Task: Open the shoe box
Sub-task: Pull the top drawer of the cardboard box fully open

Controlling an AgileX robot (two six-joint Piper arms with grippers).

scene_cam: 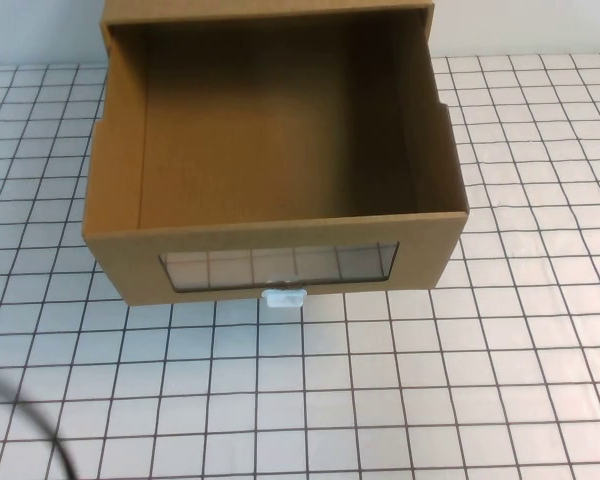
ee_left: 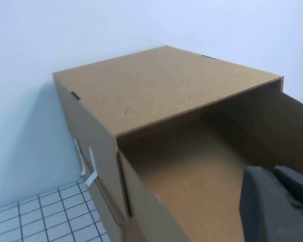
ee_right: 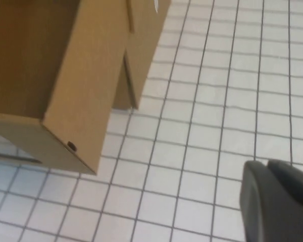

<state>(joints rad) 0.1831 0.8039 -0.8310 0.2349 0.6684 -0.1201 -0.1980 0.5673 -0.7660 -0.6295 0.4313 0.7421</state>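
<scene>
**A:** Where is the shoe box (scene_cam: 120, 270)?

**B:** It sits on the gridded table (scene_cam: 500, 380), at the far end against the white wall (ee_left: 40, 40). It has two parts: an outer sleeve (ee_left: 156, 85) and a drawer (scene_cam: 115, 170). The drawer is drawn well out of the sleeve toward the robot, and its top is open.

**A:** What does the drawer front look like?

**B:** A clear window (scene_cam: 278, 266) runs across the front panel. A small white pull tab (scene_cam: 284, 297) hangs at the middle of its lower edge, just above the table. Two white straps (ee_left: 91, 166) show on the left side of the sleeve.

**A:** Where is the left gripper (ee_left: 278, 201), and what is its state?

**B:** It does not show in the high view. Its own wrist view puts it up high on the box's left side, looking down across the sleeve top and into the drawer. Whether it is wide or narrow cannot be told. No contact with the cardboard is visible.

**A:** And the right gripper (ee_right: 280, 201)?

**B:** It also falls outside the high view. Its wrist view puts it above the bare table, off the drawer's right front corner and apart from the box. The pincer is fully closed and holds nothing.

**A:** Anything else on the table?

**B:** A dark cable (scene_cam: 30, 410) curves across the near left corner.
</scene>
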